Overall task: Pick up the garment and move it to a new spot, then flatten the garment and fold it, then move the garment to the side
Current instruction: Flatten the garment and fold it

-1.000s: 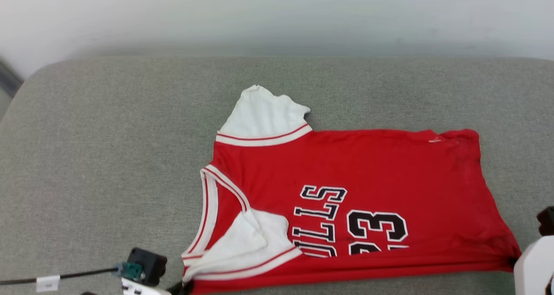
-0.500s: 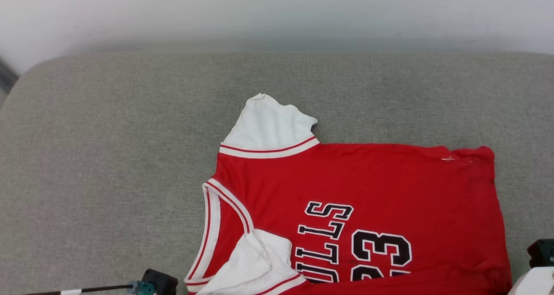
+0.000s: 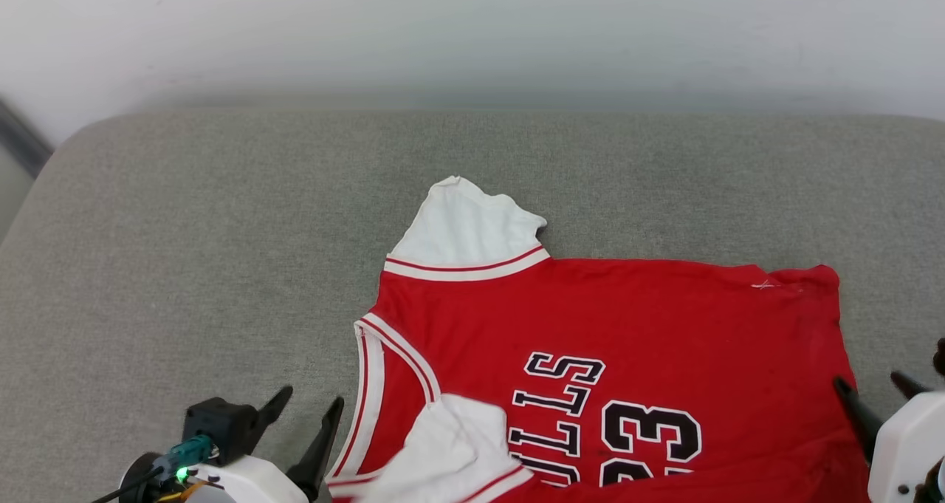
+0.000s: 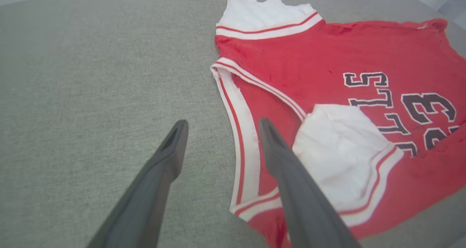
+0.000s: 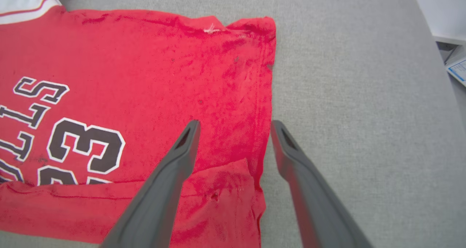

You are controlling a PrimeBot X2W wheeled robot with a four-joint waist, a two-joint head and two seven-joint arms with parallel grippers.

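The garment (image 3: 620, 318) is a red jersey with black "BULLS" lettering and a number, lying on the grey cushion with its near edge folded up over itself. One white sleeve (image 3: 472, 226) points away; the other white sleeve (image 4: 342, 149) lies folded onto the red body. My left gripper (image 3: 308, 411) hovers open just left of the striped neck trim (image 4: 245, 138), holding nothing. My right gripper (image 3: 875, 392) is open above the garment's (image 5: 153, 80) right hem (image 5: 267, 106), one finger over the cloth and one over the cushion.
The grey cushion (image 3: 184, 252) stretches wide to the left and behind the garment. A pale wall (image 3: 472, 30) runs along the back. The cushion's right edge (image 5: 429, 58) drops to a floor with a paper item (image 5: 458, 70).
Both grippers have risen into the head view, fingers apart, at the garment's left and right ends. The head camera shifted, so the garment sits lower in the picture.
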